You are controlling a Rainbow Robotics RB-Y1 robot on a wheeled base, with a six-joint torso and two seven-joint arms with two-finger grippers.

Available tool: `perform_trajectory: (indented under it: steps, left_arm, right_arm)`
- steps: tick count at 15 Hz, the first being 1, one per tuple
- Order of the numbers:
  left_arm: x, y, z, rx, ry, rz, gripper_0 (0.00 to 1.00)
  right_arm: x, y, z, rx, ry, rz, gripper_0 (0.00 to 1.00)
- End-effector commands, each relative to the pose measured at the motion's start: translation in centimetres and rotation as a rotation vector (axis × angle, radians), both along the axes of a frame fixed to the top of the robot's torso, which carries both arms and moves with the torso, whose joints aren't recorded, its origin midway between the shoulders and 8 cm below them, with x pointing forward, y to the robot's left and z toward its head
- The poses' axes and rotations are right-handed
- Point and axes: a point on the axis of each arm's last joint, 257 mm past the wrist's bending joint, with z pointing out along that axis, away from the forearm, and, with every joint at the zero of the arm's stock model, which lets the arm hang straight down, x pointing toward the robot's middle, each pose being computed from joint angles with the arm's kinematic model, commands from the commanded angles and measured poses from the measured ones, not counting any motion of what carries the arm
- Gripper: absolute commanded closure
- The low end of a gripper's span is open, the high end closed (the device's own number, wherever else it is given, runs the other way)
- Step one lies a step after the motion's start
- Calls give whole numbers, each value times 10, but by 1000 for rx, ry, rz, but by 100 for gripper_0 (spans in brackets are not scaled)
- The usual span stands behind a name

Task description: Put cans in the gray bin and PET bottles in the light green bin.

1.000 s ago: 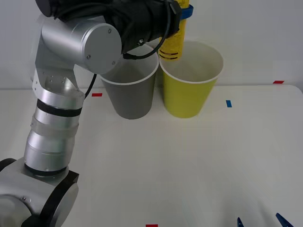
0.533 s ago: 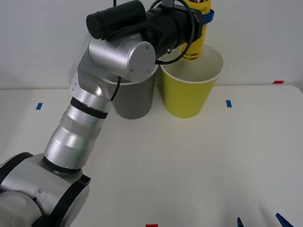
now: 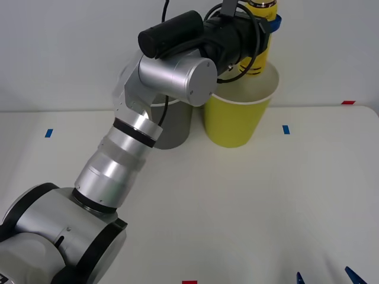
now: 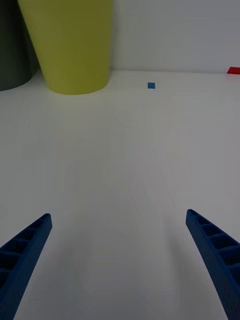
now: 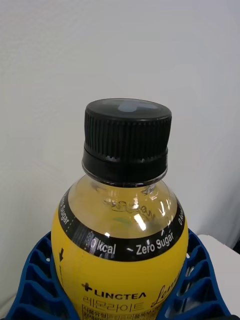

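Room light even and bright, diffuse, apparently from overhead. White tabletop [image 3: 249,201] nearly uniform, no hard shadows; only a faint soft shade at the foot of the light green bin [image 3: 237,115] and the gray bin [image 3: 176,127] near the far edge. Broad soft highlights on the left arm's silver housing [image 3: 177,80]. Small specular glints on the clear shoulder of the PET bottle [image 5: 120,240] below its cap; label print sharp. Blue fingers [image 4: 25,255] of the right gripper slightly soft at close range. Back wall [image 3: 71,53] plain, evenly lit.
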Motion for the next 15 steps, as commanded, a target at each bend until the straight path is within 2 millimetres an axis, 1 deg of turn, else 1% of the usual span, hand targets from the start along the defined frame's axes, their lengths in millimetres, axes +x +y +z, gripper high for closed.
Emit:
perform_trajectory:
  steps: [1, 2, 3, 5, 7, 8, 9, 13, 15]
  left_arm:
    - [1, 1, 0, 20, -18, 6, 92]
    - [1, 1, -1, 26, -21, 7, 65]
    - [1, 1, 0, 27, -24, 8, 0]
    - [1, 1, 0, 28, -25, 8, 0]
    - [-3, -2, 3, 10, -13, -10, 0]
    - [-6, 1, 2, 32, -2, -17, 0]
    - [-12, 6, 6, 58, 10, -28, 0]
    - [-30, 39, 12, 164, 63, -51, 0]
    - [-44, 64, 15, 228, 69, -41, 0]
  right_arm:
    - [0, 0, 0, 0, 0, 0, 7]
    - [0, 0, 0, 0, 0, 0, 7]
    - [0, 0, 0, 0, 0, 0, 7]
    - [0, 0, 0, 0, 0, 0, 7]
    - [0, 0, 0, 0, 0, 0, 7]
    - [0, 0, 0, 0, 0, 0, 7]
    - [0, 0, 0, 0, 0, 0, 7]
    - [0, 0, 0, 0, 0, 0, 7]
    - [0, 0, 0, 0, 0, 0, 6]
